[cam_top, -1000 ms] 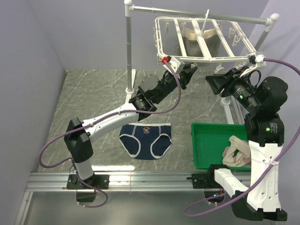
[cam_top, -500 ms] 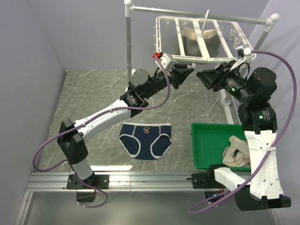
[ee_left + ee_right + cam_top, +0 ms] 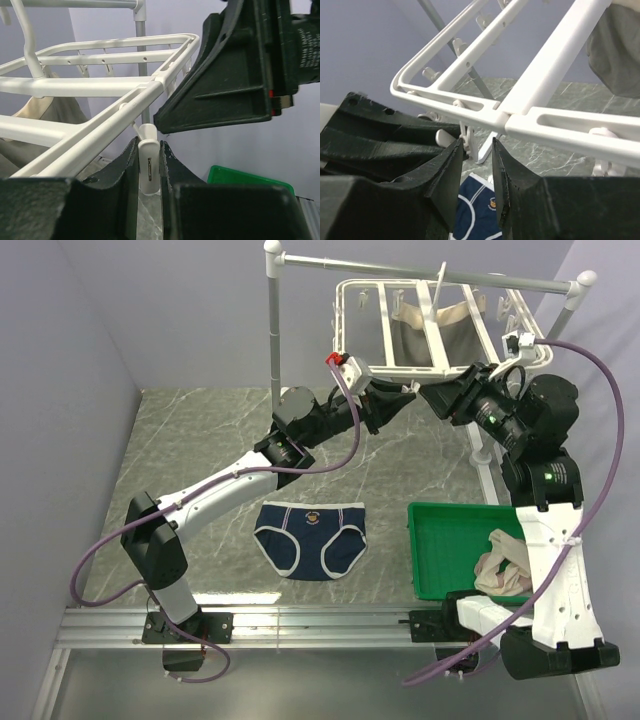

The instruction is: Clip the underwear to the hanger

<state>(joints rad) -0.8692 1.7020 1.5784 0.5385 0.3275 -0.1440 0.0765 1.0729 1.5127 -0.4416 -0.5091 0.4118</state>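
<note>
The grey marbled table top (image 3: pixel 200 430) lies well below the hanger, a white plastic rectangular drying frame (image 3: pixel 437 335) with crossbars and clips. The frame hooks onto the grey crossbar of a white pole stand (image 3: pixel 274 370). It hangs free, so we expect it to swing or tilt if pushed. An olive-grey garment with a beige band (image 3: pixel 410 340) already hangs under the frame's middle. A green plastic tray (image 3: pixel 450 540) holding a crumpled beige cloth (image 3: pixel 505 565) sits below the frame's right end. The underwear, navy blue briefs with white piping (image 3: pixel 310 540), lies flat on the table below and to the left of the frame's near edge, touched by neither arm. We judge it light, soft and limp, best pinched at the waistband hem so that a folded edge goes into a clip. Both grippers meet under the frame's near left corner. The left gripper (image 3: pixel 148 142) has its jaws drawn in on a small white clip (image 3: pixel 149 167) hanging from the rail, seemingly pressing both sides. The right gripper (image 3: pixel 477 145) shows a narrow gap between its fingers and holds nothing that we can see, its tips close beside the same clip. Room is tight there: rail above, neighbouring clips alongside, the two grippers nearly touching. Below the frame, the way down to the briefs looks open.
</note>
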